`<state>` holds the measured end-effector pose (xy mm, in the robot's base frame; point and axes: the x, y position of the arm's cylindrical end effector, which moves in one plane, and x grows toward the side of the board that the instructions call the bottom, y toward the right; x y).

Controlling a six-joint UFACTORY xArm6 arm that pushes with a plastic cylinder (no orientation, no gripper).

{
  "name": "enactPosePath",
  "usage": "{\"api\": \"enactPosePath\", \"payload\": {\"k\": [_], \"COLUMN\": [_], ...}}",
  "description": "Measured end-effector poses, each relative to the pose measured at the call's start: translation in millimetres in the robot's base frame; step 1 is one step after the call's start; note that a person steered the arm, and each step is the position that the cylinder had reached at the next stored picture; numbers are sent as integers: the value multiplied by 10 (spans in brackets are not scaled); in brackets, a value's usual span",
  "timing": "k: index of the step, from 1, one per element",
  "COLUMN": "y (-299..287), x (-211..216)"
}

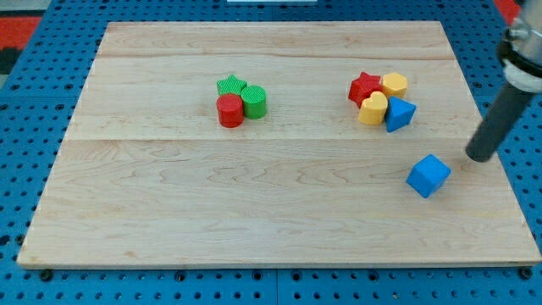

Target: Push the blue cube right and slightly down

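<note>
The blue cube (428,175) lies on the wooden board (254,212) at the view's right, below a cluster of blocks. My tip (479,158) is at the board's right side, to the right of and slightly above the blue cube, with a small gap between them. The rod leans up toward the view's top right corner.
Above the cube is a cluster: red star (365,86), yellow hexagon-like block (394,84), yellow heart (373,109), blue triangular block (400,113). Left of centre are a green star (230,85), a green cylinder (254,102) and a red cylinder (229,111). The board's right edge is close to my tip.
</note>
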<state>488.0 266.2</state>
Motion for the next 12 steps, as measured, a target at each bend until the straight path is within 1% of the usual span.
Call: {"api": "enactPosePath", "payload": {"k": [1,2,3,4,5,6,7,8,10,11,12], "y": [-774,-966,-758,-261,-222,-846,-1557,-1617,-1525,-1260,-1365], "x": [179,179,140,75,433,868,1010,897,525,459,438]}}
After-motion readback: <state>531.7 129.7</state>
